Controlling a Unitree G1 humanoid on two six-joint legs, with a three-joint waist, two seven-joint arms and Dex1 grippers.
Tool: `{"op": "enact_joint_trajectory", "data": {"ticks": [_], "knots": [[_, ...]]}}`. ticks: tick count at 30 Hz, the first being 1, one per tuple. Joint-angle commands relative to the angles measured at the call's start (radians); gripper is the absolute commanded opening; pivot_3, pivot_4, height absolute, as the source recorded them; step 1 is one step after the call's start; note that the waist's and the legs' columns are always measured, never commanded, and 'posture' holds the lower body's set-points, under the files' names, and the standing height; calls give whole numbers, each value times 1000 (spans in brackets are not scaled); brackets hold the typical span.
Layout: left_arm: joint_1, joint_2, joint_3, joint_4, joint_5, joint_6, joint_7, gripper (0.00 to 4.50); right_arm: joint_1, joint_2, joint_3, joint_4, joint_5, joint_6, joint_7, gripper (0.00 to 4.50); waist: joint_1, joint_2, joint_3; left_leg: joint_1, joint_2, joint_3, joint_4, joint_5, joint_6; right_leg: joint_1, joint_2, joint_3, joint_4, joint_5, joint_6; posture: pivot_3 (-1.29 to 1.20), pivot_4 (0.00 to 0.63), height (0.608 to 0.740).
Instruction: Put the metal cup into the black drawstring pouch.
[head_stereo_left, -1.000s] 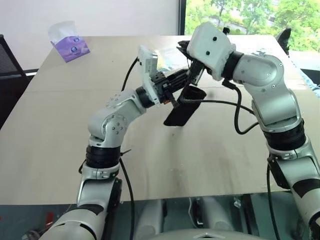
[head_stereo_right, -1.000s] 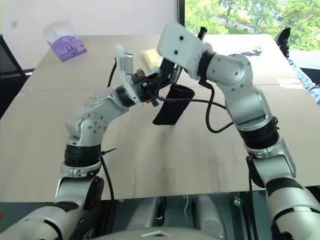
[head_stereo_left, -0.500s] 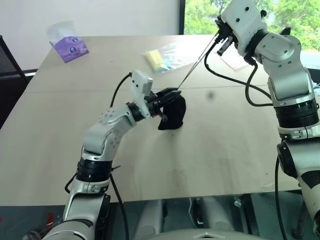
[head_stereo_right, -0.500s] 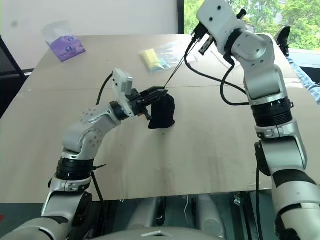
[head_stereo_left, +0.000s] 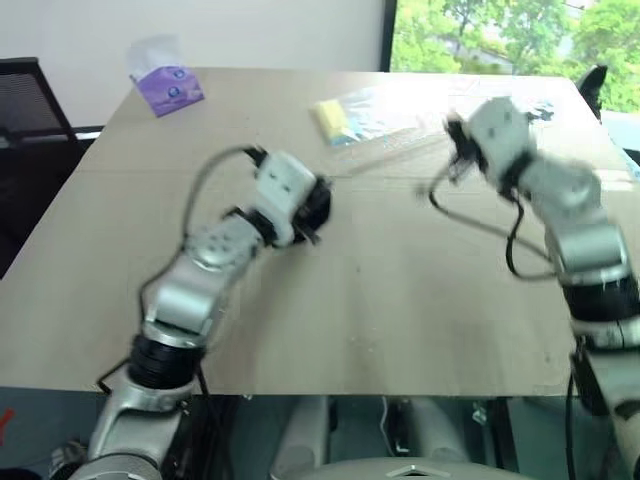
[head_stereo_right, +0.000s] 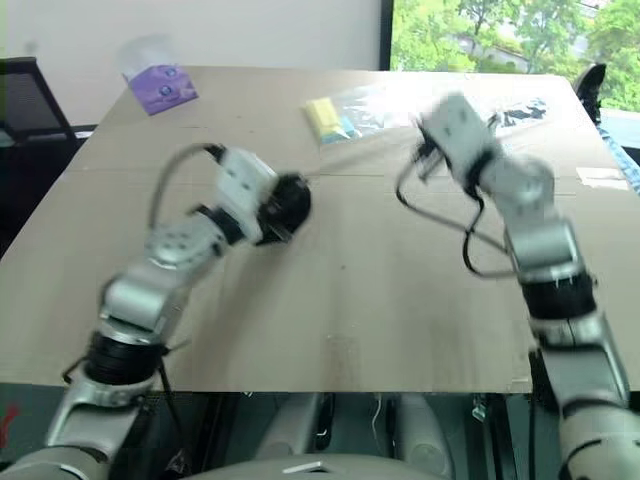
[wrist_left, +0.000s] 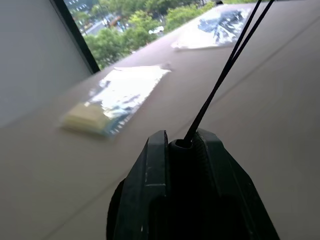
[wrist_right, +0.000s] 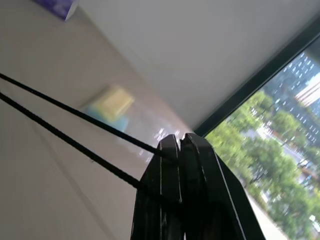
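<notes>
The black drawstring pouch is bunched low over the tan table, and my left gripper is shut on its neck. Two thin black cords run taut from the pouch's mouth to my right gripper, which is shut on them. In the head views my right gripper hangs to the right of the pouch and a little farther back, above the table. The metal cup is hidden.
A purple tissue pack stands at the far left corner. A yellow block in a clear plastic bag lies behind the pouch, with another clear packet at the far right. A black chair stands off the left edge.
My right gripper drew the cords up and away from the pouch, then came down. My left gripper sank toward the table with the pouch, now cinched. The head view also shifted.
</notes>
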Motion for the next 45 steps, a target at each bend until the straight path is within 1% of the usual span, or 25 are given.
{"op": "enact_joint_trajectory", "data": {"ticks": [1, 4, 5, 6, 7, 8, 9, 10, 12, 13, 14, 15, 18, 21, 23, 28, 31, 35, 42, 45], "knots": [[58, -27, 24, 92, 52, 3, 39, 132, 122, -1, -177, -30, 60, -16, -57, 0, -9, 2, 1, 0, 0, 0, 0, 0, 0, 0, 0, 0, 0, 0, 0, 0, 150, 740], [71, -46, 26, 100, 46, -10, 24, 132, 170, -3, -178, -41, 71, -23, -63, 0, -32, 4, 3, 2, 2, 2, 1, 0, 0, -1, 1, 1, 5, 0, 0, 0, 150, 740], [86, -49, 57, 87, -1, 5, -3, 132, 222, -18, -173, -80, 94, -27, -20, 0, -37, 6, 2, 4, 2, 3, 1, 0, 0, -1, 2, 1, 6, 0, 0, 0, 150, 740], [98, -49, 87, 75, -40, 10, -28, 1154, 272, -33, -170, -116, 114, -26, 15, 601, -37, 7, 2, 5, 2, 3, 1, 0, 0, 0, 2, 1, 6, 0, 0, 0, 150, 740], [108, -51, 117, 62, -76, 13, -47, 1396, 316, -44, -170, -150, 132, -21, 45, 798, -34, 7, 1, 6, 2, 2, 1, 0, 0, 1, 2, 1, 6, 0, 0, 0, 150, 740], [119, -57, 154, 47, -123, 19, -70, 1920, 358, -53, -176, -182, 151, -12, 66, 1323, -32, 7, 1, 5, 2, 1, 1, 0, 0, 1, 2, 1, 6, 0, 0, 0, 150, 740], [133, -60, 195, 25, -171, 27, -91, 2283, 396, -57, -194, -211, 177, 5, 80, 1653, -32, 7, 1, 5, 2, 1, 1, 0, 0, 1, 2, 1, 5, 0, 0, 0, 150, 740], [147, -62, 228, 4, -209, 35, -108, 2797, 429, -65, -208, -235, 197, 18, 93, 2211, -32, 7, 1, 5, 2, 1, 1, 0, 0, 1, 2, 1, 5, 0, 0, 0, 150, 740], [182, -54, 283, -32, -262, 55, -132, 3483, 489, -83, -237, -276, 223, 28, 121, 2921, -31, 7, 1, 4, 2, 1, 2, 0, 0, 1, 2, 1, 5, 0, 0, 0, 150, 740], [210, -42, 316, -54, -289, 65, -148, 4001, 526, -83, -265, -299, 249, 41, 129, 3431, -31, 7, 1, 4, 2, 1, 3, 0, 0, 2, 1, 2, 5, 0, 0, 0, 150, 740], [237, -30, 347, -70, -310, 71, -159, 4009, 562, -85, -291, -319, 274, 52, 138, 3848, -30, 7, 1, 4, 2, 1, 3, 0, 0, 2, 1, 2, 5, 0, 0, 0, 150, 740], [266, -20, 378, -86, -327, 70, -168, 4009, 604, -89, -315, -344, 293, 56, 151, 4447, -30, 7, 1, 4, 2, 1, 4, 0, 0, 2, 1, 2, 5, 0, 0, 0, 150, 740], [357, -17, 445, -127, -386, 55, -202, 4009, 701, -84, -378, -423, 355, 58, 178, 4447, -27, 7, 1, 5, 2, 0, 4, 0, 0, 3, 1, 2, 5, 0, 0, 0, 150, 740], [469, -23, 486, -171, -386, -15, -237, 4009, 782, -55, -435, -495, 433, 24, 203, 4447, -27, 7, 1, 5, 2, 0, 4, 0, 0, 4, 1, 2, 4, 0, 0, 0, 150, 740], [499, -34, 522, -188, -400, -21, -210, 4009, 809, -44, -421, -546, 428, 21, 187, 4447, -27, 7, 1, 5, 2, 0, 4, 0, 0, 4, 1, 2, 4, 0, 0, 0, 150, 740], [561, -32, 574, -195, -414, -41, -216, 4009, 770, -8, -370, -601, 452, 63, 135, 4447, -27, 6, 0, 6, 3, 0, 5, 0, 0, 5, 1, 2, 5, 0, 0, 0, 150, 740], [598, -20, 612, -193, -441, -41, -236, 4009, 751, -8, -331, -613, 429, 50, 128, 4447, -27, 6, 0, 5, 3, 0, 5, -1, 0, 4, 1, 2, 4, 0, 0, 0, 150, 740], [641, -17, 637, -208, -451, -33, -227, 4009, 718, -4, -311, -606, 426, 58, 106, 4447, -24, 6, 0, 5, 3, -1, 5, -1, 0, 4, 1, 1, 4, -1, 0, 0, 150, 740], [709, -52, 629, -253, -424, -67, -174, 4009, 674, 11, -294, -551, 408, 47, 80, 4447, -25, 5, -1, 5, 3, -1, 5, -1, 0, 4, 1, 1, 4, -1, 0, 0, 150, 740], [697, -68, 627, -259, -424, -71, -142, 4009, 665, 19, -285, -522, 398, 36, 81, 4447, -24, 5, -1, 5, 3, -1, 5, -1, 0, 5, 1, 1, 4, 0, 0, 0, 150, 740]]}}
